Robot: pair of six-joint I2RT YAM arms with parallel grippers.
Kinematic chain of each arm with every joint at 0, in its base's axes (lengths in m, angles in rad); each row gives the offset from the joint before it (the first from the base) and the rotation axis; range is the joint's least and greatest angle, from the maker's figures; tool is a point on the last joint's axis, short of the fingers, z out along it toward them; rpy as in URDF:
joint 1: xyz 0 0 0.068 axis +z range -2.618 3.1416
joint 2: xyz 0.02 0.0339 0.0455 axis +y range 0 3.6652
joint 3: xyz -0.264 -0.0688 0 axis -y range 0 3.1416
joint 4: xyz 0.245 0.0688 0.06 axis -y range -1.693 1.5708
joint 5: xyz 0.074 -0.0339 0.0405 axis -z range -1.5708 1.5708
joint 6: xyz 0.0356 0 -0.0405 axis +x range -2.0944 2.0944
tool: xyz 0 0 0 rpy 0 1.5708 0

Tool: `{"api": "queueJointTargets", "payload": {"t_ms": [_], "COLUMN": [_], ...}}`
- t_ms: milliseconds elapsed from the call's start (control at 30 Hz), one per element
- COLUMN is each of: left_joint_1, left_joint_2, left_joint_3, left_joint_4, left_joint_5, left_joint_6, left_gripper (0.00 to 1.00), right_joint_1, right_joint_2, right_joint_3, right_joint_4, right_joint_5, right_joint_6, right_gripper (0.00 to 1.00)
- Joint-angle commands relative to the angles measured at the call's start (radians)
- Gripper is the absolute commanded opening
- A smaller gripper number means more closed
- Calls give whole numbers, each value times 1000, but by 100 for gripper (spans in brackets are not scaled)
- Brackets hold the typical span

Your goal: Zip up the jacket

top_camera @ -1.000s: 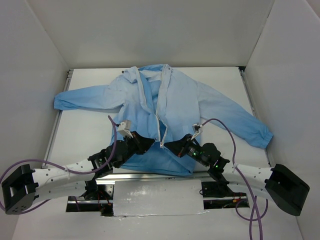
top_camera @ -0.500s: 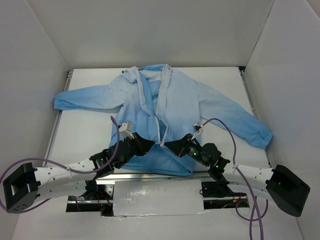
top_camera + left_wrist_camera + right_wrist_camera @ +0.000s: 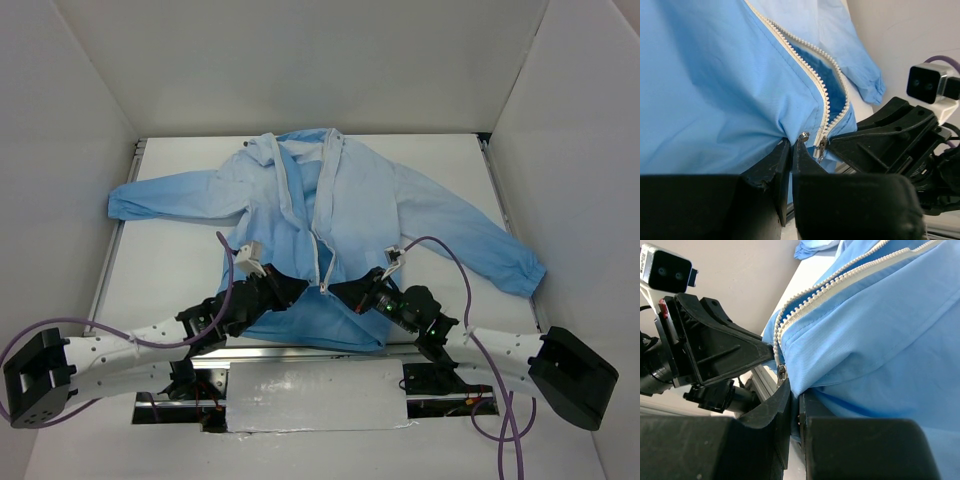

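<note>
Directly ahead of both claws lay the jacket [image 3: 360, 200]. It was spread flat on the white table [image 3: 170, 270], with the hem nearest the fingertips and the collar at the far end. One sleeve [image 3: 170, 200] extended outward on the left claw's side and the other sleeve [image 3: 480, 240] on the right claw's side.

I observed the white zipper [image 3: 318, 240] running from the fingertips away toward the collar. In the left wrist view its two rows of teeth met only at the metal slider [image 3: 822, 144]. Beyond the slider they parted and showed darker blue lining between them. The slider sat at the bottom of the teeth, just beside the tips of both claws.

The left claw [image 3: 791, 146] had its fingers drawn almost together. It pinched a puckered fold of the light-blue front panel on its own side of the slider.

The right claw [image 3: 794, 396] was likewise nearly closed. It clamped the hem edge of the opposite front panel, just beneath the slider.

The two claws faced each other tip to tip across the zipper, very close together. I could not tell whether they touched.

Behind each claw, a purple cable [image 3: 452, 252] looped back over the arm. The right wrist camera [image 3: 930, 85] was visible beyond the left claw's fingers.
</note>
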Motion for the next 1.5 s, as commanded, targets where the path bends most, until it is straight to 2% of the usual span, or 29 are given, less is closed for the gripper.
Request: {"api": "queueJointTargets", "payload": {"t_ms": [0, 1467], "left_joint_1": [-6, -8], "left_joint_2": [-25, 29], "left_joint_3": [55, 84], "left_joint_4": [32, 5], "left_joint_5": [-26, -61], "left_joint_6": [-25, -56], "left_gripper": [0, 0], "right_joint_1": [7, 6], "right_joint_2": [5, 10], "right_joint_3": [18, 24], "right_joint_4": [95, 98], "right_joint_5": [12, -6], "right_joint_6": [-25, -42], "right_gripper": [0, 0]}}
